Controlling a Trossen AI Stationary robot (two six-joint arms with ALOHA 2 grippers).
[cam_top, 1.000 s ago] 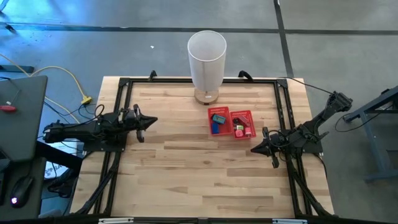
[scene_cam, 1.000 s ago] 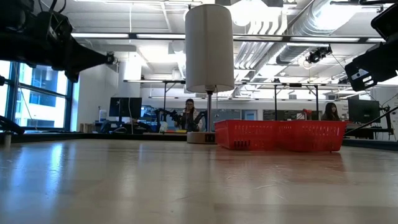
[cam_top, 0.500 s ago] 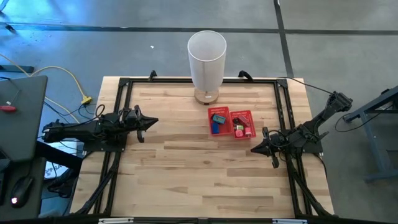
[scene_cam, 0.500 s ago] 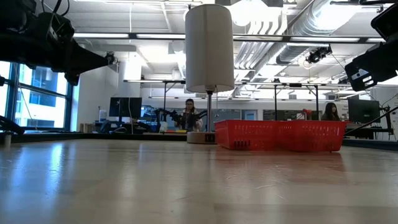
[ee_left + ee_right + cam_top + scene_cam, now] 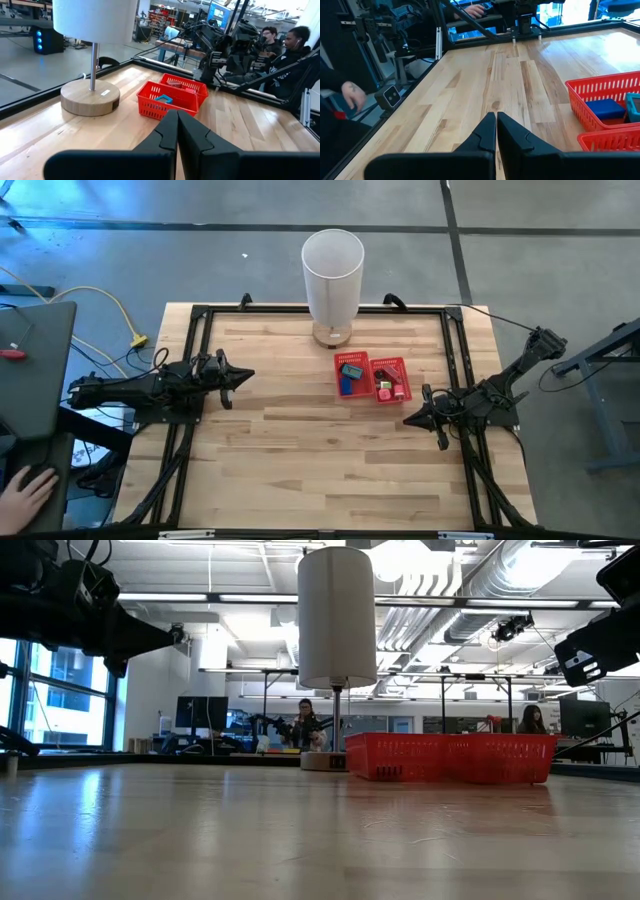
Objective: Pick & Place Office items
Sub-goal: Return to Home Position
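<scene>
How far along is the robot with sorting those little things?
Looks done: the small office items lie inside the two red baskets. In hand: nothing; the left hand and right hand are shut, empty, neither touching the baskets. Left: seemingly nothing to pick.

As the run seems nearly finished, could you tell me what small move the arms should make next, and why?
Probably none beyond settling: I would hold both arms where they are. The left tool and the right tool are shut and empty, at opposite sides of the table. The office items that show all lie inside the two red baskets.
</scene>
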